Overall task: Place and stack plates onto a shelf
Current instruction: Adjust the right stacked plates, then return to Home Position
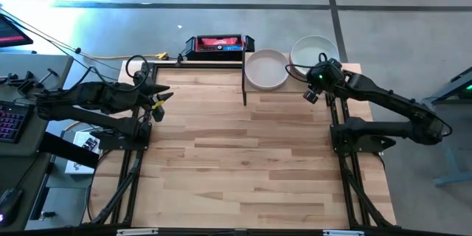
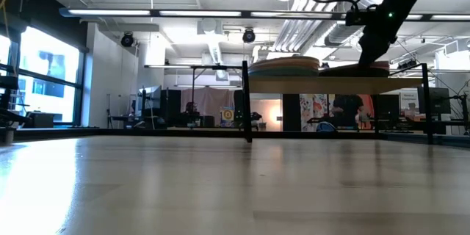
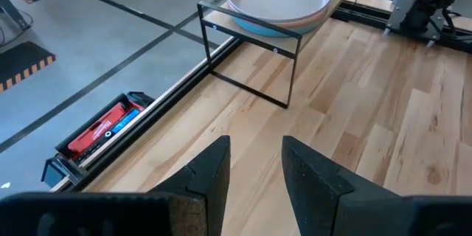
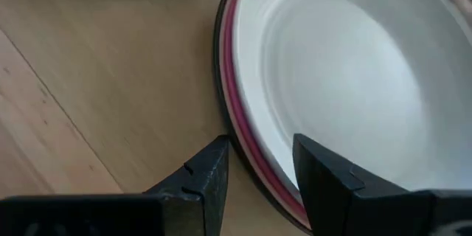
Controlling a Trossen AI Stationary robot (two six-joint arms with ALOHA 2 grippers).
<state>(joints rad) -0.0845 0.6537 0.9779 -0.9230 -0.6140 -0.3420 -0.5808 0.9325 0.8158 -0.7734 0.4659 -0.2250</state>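
- Right gripper (image 4: 258, 173) partly open, nothing held, hovering at the rim of the white-topped plate stack (image 4: 354, 81) on the shelf (image 4: 96, 96).
- Second stack (image 1: 266, 68) just beyond.
- Left gripper (image 1: 164, 102) partly open, over the table (image 1: 243, 162).

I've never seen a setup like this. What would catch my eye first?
Two stacks of round shallow plates, one peach-topped and one white-topped, sit side by side on a small raised light-wood shelf at the table's far edge. The right hand hovers partly open by the white stack; the left hand waits partly open at the left.
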